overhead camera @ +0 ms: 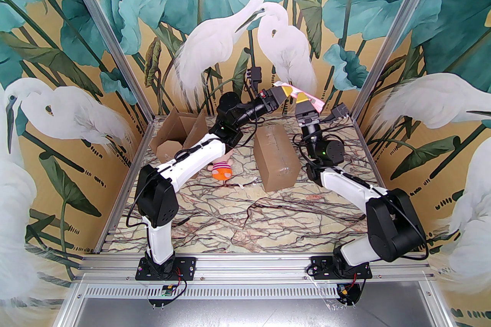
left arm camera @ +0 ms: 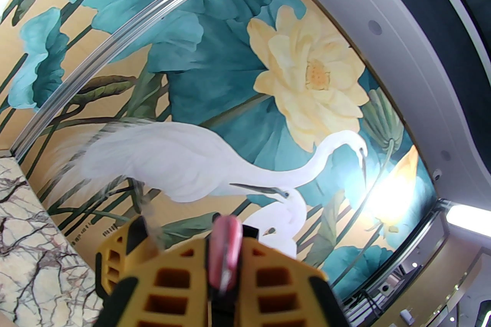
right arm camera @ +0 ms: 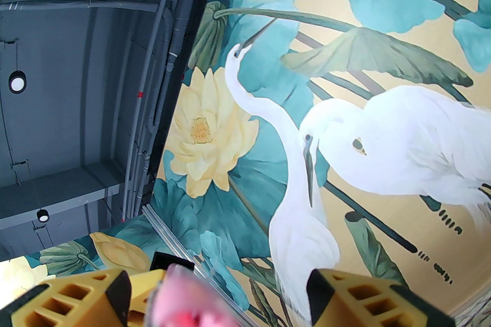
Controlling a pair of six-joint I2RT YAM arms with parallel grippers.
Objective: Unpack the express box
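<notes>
Both arms are raised at the back of the table. My left gripper [overhead camera: 285,91] is shut on a flat pink packet [overhead camera: 301,94] held in the air; in the left wrist view the packet [left arm camera: 226,252] is pinched edge-on between the yellow fingers [left arm camera: 168,279]. My right gripper [overhead camera: 303,99] meets the same packet from below, its fingers [right arm camera: 364,298] spread wide, and the blurred pink packet [right arm camera: 180,294] lies between them without visible contact. An opened cardboard box [overhead camera: 176,133] lies at the back left. A taped brown box [overhead camera: 276,156] stands shut mid-table.
A small plush toy [overhead camera: 221,170] with orange and pink stripes lies on the marble table [overhead camera: 245,218], partly under the left arm. Aluminium frame posts [overhead camera: 115,49] and painted walls enclose the back and sides.
</notes>
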